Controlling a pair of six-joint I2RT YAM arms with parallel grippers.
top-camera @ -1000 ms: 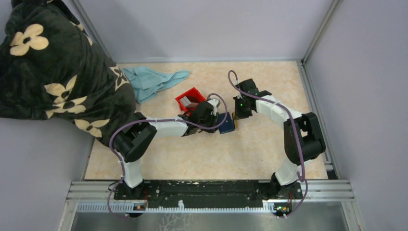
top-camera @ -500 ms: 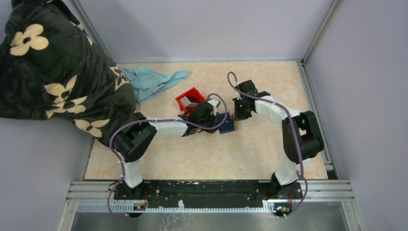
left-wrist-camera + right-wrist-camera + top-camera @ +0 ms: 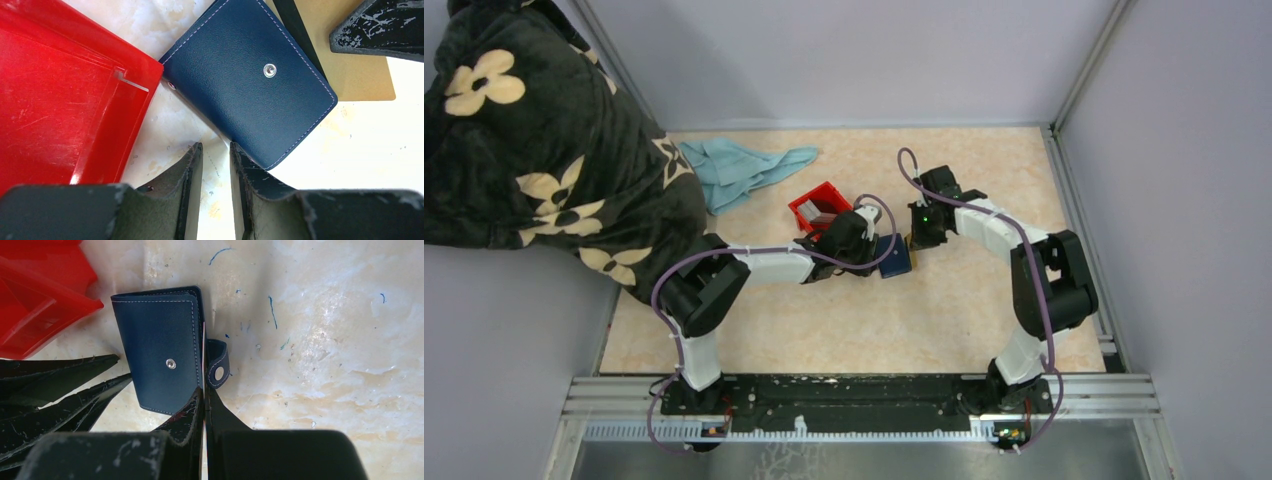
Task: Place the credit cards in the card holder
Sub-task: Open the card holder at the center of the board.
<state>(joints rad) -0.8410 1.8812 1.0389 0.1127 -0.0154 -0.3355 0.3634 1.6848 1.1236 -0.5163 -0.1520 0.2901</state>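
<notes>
The likeliest failure, I judge, is the card [image 3: 350,65] missing its slot. The holder [image 3: 160,355] lies folded on the table with its tab [image 3: 218,369] unsnapped and no slot showing, so a push could send the card under or behind the cover. Nothing clamps the holder, so it might also skid toward the bin [image 3: 60,100], and so thin a card could twist in my pinch. My right gripper [image 3: 204,392] is pressed together on the card, seen edge-on along the holder's right edge between cover and tab. The holder lies just ahead and left of those tips. My left gripper [image 3: 216,150] stands narrow and holds nothing, its tips just beside the holder's near corner.
</notes>
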